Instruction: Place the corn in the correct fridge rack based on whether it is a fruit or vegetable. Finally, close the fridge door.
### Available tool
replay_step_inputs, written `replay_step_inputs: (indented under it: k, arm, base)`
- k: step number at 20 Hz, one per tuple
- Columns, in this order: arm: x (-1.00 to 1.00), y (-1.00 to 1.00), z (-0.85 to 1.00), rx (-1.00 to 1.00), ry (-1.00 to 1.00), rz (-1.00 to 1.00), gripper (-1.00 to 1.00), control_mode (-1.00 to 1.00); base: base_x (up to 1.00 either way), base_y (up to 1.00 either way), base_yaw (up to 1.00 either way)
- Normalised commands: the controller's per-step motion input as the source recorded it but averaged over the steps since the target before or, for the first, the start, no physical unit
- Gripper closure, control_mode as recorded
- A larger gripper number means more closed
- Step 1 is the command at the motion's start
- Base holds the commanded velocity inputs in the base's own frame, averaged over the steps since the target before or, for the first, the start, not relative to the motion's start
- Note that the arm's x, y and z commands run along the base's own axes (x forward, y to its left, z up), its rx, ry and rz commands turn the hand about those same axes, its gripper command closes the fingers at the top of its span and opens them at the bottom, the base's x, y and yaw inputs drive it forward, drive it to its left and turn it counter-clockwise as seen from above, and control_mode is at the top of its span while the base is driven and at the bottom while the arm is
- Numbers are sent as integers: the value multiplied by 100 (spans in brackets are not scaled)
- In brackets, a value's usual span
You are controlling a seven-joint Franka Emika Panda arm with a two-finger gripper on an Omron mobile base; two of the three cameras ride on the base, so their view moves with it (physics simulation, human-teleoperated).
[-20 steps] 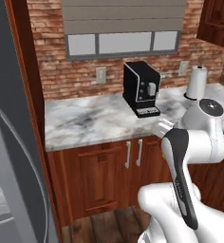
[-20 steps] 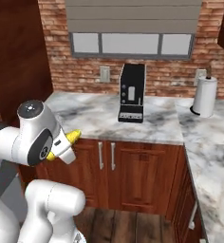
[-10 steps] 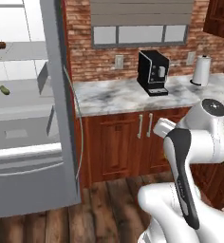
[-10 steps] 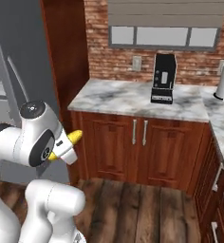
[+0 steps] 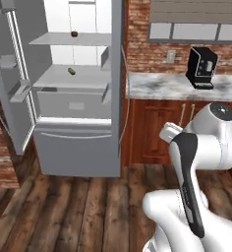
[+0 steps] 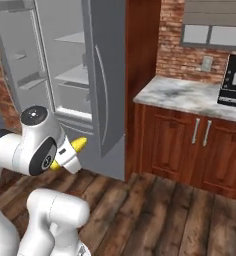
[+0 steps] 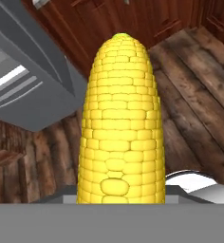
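In the left base view the fridge (image 5: 78, 88) stood open well ahead of the arm, its lower rack (image 5: 71, 78) carrying a small dark green item (image 5: 72, 71). In the right base view the gripper (image 6: 69, 156) was clamped on the corn (image 6: 78, 145), low beside the robot's body. In the hand view the corn (image 7: 119, 123) stood straight out from the gripper over the wood floor (image 7: 190, 99).

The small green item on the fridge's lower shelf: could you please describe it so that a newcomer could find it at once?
Start at the open grey fridge on the left of the left base view and find the lower shelf of its two pale shelves. Near the middle of it lies a small dark green cucumber. The only other item nearby is a dark reddish, rounder thing on the upper shelf.
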Motion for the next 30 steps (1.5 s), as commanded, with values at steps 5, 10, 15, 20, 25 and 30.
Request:
replay_step_inputs:
  k: [5,10,15,20,25,30]
  arm:
    - [0,0,0,0,0,0,100,100]
    - [0,0,0,0,0,0,100,100]
    - [0,0,0,0,0,0,100,100]
    - [0,0,0,0,0,0,100,100]
    - [0,0,0,0,0,0,100,100]
    - [0,0,0,0,0,0,100,100]
  base:
    - [-8,76,36]
    - [62,73,17]
    - [83,56,-9]
    - [78,15,-34]
    - [83,22,-38]
    - [87,54,-27]
